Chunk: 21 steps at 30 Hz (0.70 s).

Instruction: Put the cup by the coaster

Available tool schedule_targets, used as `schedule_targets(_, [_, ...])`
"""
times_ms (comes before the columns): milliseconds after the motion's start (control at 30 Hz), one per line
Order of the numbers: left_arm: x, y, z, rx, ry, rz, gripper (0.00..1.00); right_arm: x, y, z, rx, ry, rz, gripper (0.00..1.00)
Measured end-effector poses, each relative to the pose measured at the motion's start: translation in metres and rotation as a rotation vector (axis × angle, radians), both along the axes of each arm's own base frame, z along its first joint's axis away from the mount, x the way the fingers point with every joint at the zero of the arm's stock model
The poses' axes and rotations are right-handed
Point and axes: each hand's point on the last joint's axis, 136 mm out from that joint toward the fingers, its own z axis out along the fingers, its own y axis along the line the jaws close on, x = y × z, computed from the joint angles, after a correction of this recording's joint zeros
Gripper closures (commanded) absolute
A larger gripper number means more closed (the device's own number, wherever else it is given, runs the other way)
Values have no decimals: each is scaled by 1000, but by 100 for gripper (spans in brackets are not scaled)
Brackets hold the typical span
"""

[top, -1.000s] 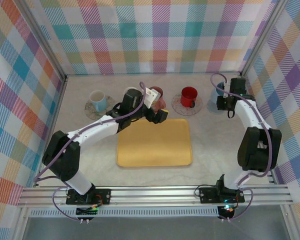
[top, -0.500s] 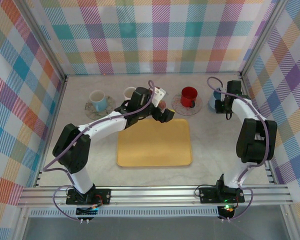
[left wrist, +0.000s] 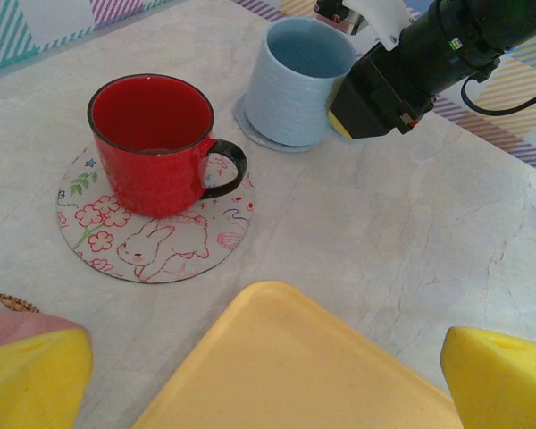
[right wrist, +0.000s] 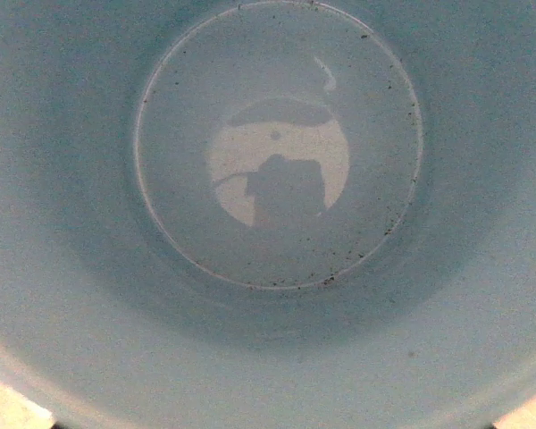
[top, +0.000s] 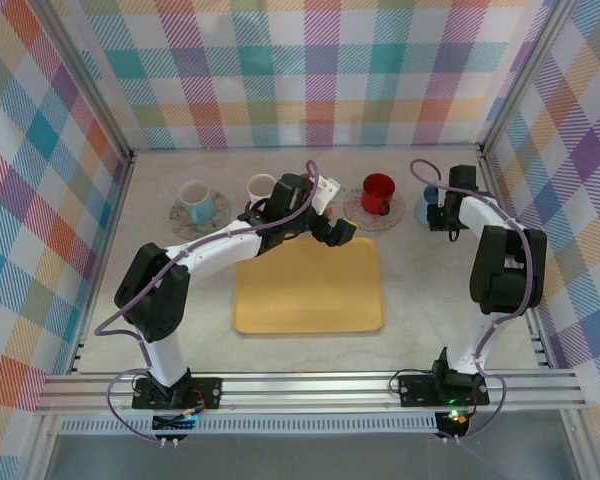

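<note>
Grips pale blue ceramic cup (left wrist: 295,85) with right gripper (left wrist: 338,112), at 1 o'clock on marble table (top: 180,285), atop grey round coaster (left wrist: 247,126); spreads left gripper (top: 332,226) wide. Could tip cup by snagging rim when withdrawing.

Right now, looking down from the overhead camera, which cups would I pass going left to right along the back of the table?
First the blue-and-white cup → cream cup → pink cup → red cup → pale blue cup.
</note>
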Motion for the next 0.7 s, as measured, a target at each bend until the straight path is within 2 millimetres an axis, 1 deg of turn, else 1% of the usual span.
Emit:
schedule_targets(267, [0, -1, -1, 1, 3, -3, 0, 8, -2, 4, -10, -36, 0, 100])
schedule_targets(500, [1, -2, -5, 6, 9, -3, 0, 7, -4, -6, -19, -13, -6, 100])
schedule_targets(567, [1, -2, -7, 8, 12, -3, 0, 8, -5, -6, -23, -18, -7, 100])
schedule_targets(600, [1, -2, -8, 9, 14, -3, 0, 9, -5, -5, -25, -20, -7, 98])
schedule_targets(700, [2, -2, -8, 9, 14, -3, 0, 10, -5, -5, -35, -24, -9, 89])
